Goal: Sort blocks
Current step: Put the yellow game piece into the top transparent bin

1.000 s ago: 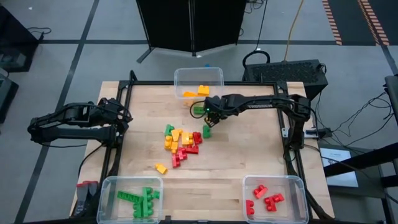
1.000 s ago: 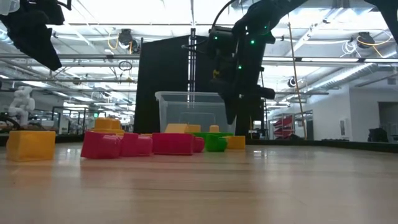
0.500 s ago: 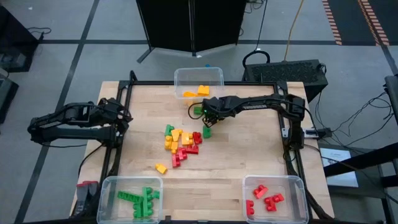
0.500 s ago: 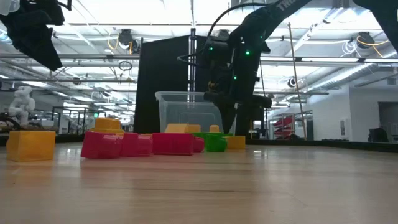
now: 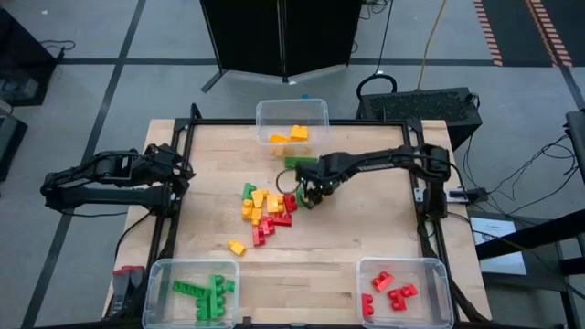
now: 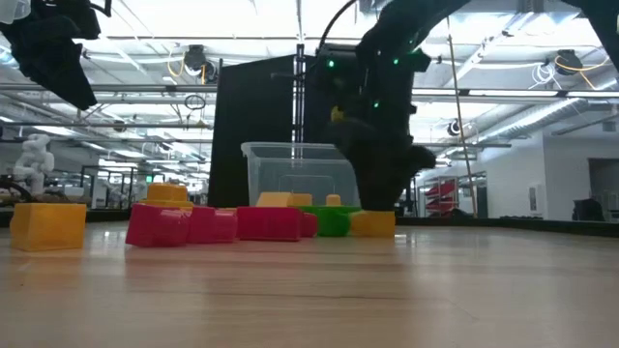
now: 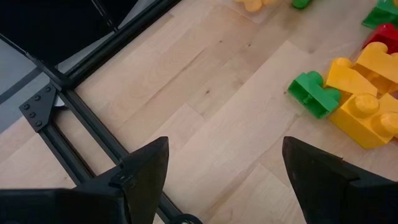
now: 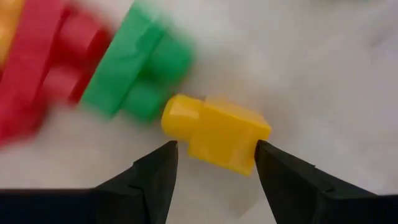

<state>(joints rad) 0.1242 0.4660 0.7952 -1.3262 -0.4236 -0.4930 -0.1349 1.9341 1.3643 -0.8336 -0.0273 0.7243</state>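
Note:
A pile of red, yellow and green blocks [image 5: 265,210] lies mid-table, and one yellow block [image 5: 237,247] lies apart nearer the front edge. My right gripper [image 5: 309,195] points down at the pile's right end, open. Its fingers stand either side of a yellow block [image 8: 217,134] lying on the table beside a green block [image 8: 140,74]; the right finger touches the yellow block. In the low view the gripper [image 6: 382,193] hangs just over that block [image 6: 372,224]. My left gripper [image 7: 224,180] waits open at the table's left edge [image 5: 178,174].
Three clear bins stand at the table's edges. The far-middle bin [image 5: 315,108] holds yellow blocks. The near-left bin [image 5: 160,274] holds green blocks, and the near-right bin [image 5: 439,274] holds red ones. A black frame [image 5: 187,137] runs around the tabletop.
My right gripper has moved from near the far bin toward the near edge and down, and now stands over the pile's right end, astride the yellow block. Its opening has stayed the same. Only that block has moved, a little nearer and to the right.

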